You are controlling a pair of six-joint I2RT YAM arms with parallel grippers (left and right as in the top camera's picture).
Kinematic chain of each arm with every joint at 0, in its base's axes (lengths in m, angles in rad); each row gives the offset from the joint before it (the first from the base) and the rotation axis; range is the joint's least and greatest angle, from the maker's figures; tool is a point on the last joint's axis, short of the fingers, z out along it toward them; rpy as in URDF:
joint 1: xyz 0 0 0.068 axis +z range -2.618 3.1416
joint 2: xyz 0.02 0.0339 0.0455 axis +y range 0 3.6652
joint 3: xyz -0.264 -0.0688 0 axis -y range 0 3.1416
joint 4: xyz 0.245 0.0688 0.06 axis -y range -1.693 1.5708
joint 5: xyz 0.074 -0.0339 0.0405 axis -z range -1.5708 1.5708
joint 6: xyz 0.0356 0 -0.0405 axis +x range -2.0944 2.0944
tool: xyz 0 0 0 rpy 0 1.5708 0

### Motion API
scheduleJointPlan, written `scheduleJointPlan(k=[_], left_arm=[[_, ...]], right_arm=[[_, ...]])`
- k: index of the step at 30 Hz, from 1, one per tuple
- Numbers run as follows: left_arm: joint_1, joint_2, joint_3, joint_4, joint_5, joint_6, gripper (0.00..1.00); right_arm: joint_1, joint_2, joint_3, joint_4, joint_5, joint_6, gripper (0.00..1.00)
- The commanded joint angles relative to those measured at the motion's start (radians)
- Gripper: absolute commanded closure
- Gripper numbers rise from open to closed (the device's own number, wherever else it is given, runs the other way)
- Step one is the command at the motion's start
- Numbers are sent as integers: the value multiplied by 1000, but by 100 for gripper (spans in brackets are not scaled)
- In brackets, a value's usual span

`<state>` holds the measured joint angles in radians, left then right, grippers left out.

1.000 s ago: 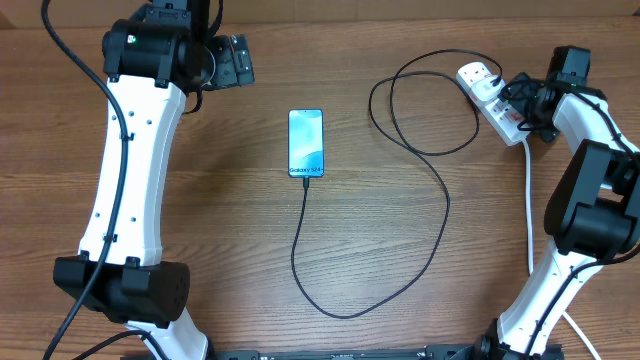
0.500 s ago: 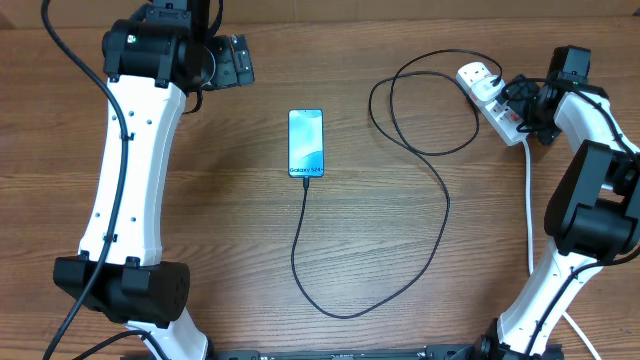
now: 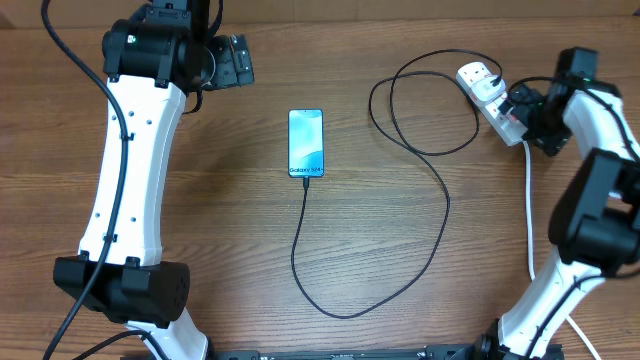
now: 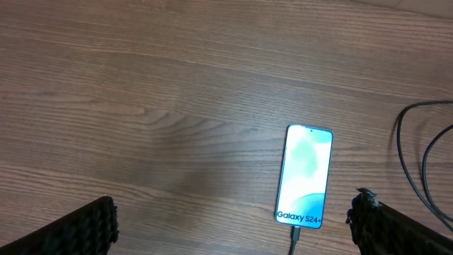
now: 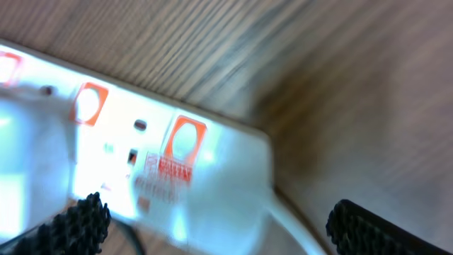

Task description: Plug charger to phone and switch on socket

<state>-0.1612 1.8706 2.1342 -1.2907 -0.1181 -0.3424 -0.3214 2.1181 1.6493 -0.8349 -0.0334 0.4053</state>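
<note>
Right claw (image 3: 524, 108) gapes just above the socket (image 3: 480, 82).

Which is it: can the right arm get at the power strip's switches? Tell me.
Probably yes: the right gripper sits beside the power strip, whose red switches show uncovered between its fingers.
</note>
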Motion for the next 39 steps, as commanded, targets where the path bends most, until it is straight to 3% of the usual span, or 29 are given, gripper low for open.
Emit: scheduleJointPlan(k=[1,15,25,30,39], left_arm=[[4,9,-2,1,-20,-21,0],[4,9,-2,1,-20,-21,0],[5,9,-2,1,-20,-21,0],[4,9,-2,1,-20,-21,0],[4,9,-2,1,-20,-21,0]], right_arm=[[-27,-206,8,-36,16,-5,0],[-26,-756,-1,-471,-13,36,0],[48,-1076,-249,-496,-18,41,0],[72,-1168,-349,-536,-82,41,0],[72,-1152,-354,-596,-110,40,0]])
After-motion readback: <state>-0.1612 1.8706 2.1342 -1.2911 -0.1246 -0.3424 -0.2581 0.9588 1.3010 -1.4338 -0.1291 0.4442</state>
